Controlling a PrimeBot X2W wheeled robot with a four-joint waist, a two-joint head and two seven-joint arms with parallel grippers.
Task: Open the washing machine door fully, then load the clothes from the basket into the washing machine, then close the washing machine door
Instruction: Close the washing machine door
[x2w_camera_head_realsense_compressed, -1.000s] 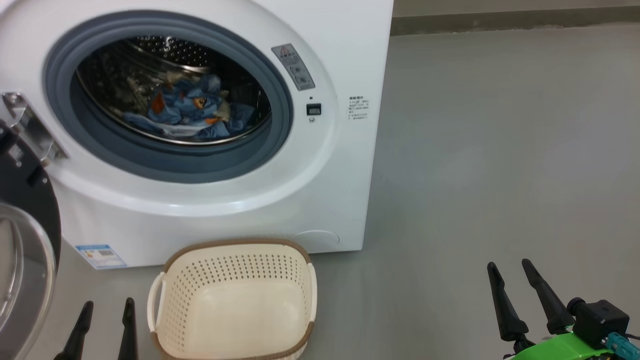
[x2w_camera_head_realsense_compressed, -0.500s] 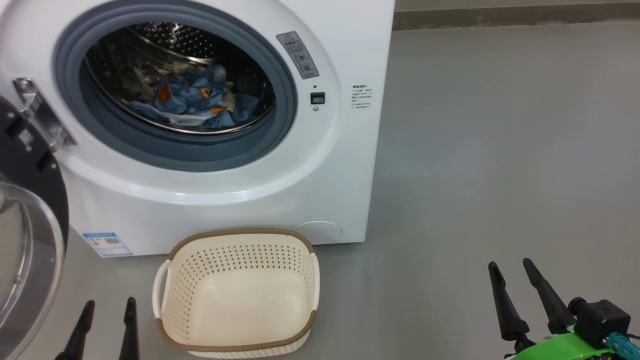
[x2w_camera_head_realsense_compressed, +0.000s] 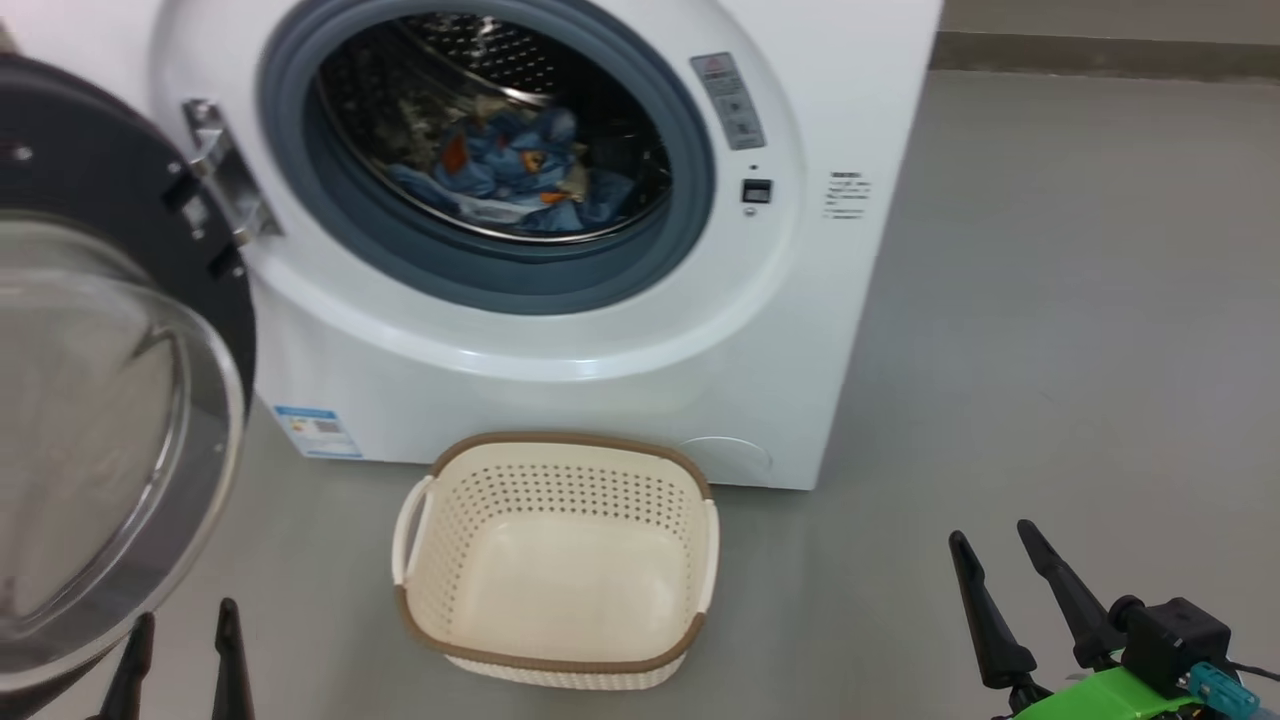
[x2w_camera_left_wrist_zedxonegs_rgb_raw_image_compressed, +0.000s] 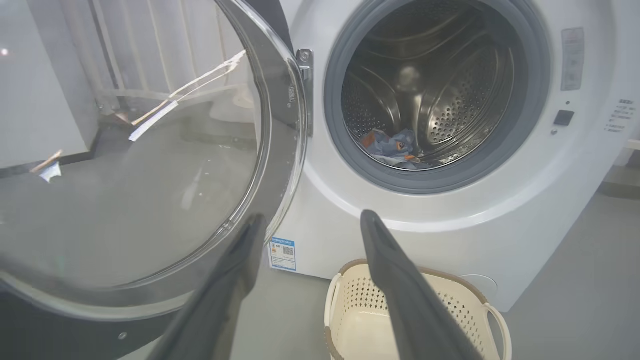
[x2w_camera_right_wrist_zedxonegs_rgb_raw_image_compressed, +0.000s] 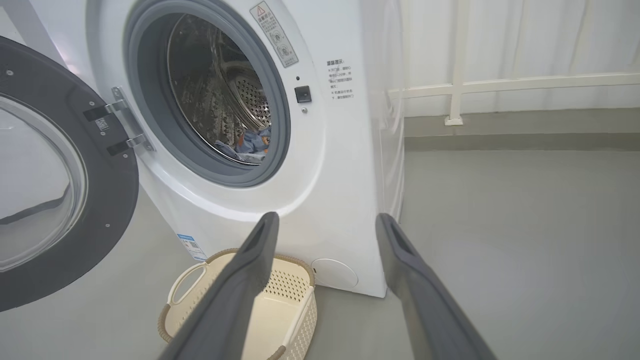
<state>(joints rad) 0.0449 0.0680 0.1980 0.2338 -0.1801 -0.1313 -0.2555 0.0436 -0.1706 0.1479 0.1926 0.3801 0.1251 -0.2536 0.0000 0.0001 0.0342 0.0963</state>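
Note:
The white washing machine (x2w_camera_head_realsense_compressed: 620, 340) stands with its round door (x2w_camera_head_realsense_compressed: 110, 430) swung wide open to the left on its metal hinge (x2w_camera_head_realsense_compressed: 225, 185). Blue clothes with orange patches (x2w_camera_head_realsense_compressed: 515, 170) lie inside the steel drum. On the floor in front sits the cream basket (x2w_camera_head_realsense_compressed: 560, 560), with nothing in it. My left gripper (x2w_camera_head_realsense_compressed: 180, 620) hangs open at the lower left, just below the door's glass bowl. Low at the right, away from the machine, my right gripper (x2w_camera_head_realsense_compressed: 990, 540) is open too. In the wrist views the door (x2w_camera_left_wrist_zedxonegs_rgb_raw_image_compressed: 150, 165) (x2w_camera_right_wrist_zedxonegs_rgb_raw_image_compressed: 55, 170), clothes (x2w_camera_left_wrist_zedxonegs_rgb_raw_image_compressed: 392, 147) (x2w_camera_right_wrist_zedxonegs_rgb_raw_image_compressed: 252, 142) and basket (x2w_camera_left_wrist_zedxonegs_rgb_raw_image_compressed: 415, 310) (x2w_camera_right_wrist_zedxonegs_rgb_raw_image_compressed: 240, 305) appear again.
Grey floor (x2w_camera_head_realsense_compressed: 1050, 330) stretches to the right of the machine. A blue label sticker (x2w_camera_head_realsense_compressed: 315, 430) marks the machine's lower left front. White curtains and a low rail (x2w_camera_right_wrist_zedxonegs_rgb_raw_image_compressed: 500, 85) stand behind and to the right of the machine.
The head camera has turned left, so the machine and basket sit further right in view and more of the open door shows. Both grippers stay open and low.

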